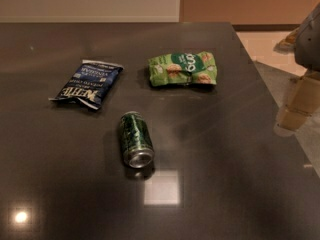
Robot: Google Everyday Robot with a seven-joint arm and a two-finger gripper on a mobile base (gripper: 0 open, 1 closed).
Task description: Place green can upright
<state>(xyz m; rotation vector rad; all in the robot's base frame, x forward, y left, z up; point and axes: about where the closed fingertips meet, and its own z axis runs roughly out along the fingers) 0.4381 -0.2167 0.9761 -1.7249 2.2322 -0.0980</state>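
The green can (135, 139) lies on its side near the middle of the dark table (225, 184). Its silver top faces the near edge and its body points away, slightly to the left. My gripper (295, 111) is at the right edge of the view, over the table's right edge. It is well to the right of the can, not touching it, with nothing seen in it. Its grey body reaches up out of the view at the top right.
A blue snack bag (87, 84) lies flat behind and left of the can. A crinkled light green snack bag (183, 69) lies behind and right of it. The table's right edge runs diagonally past the gripper, with floor beyond it.
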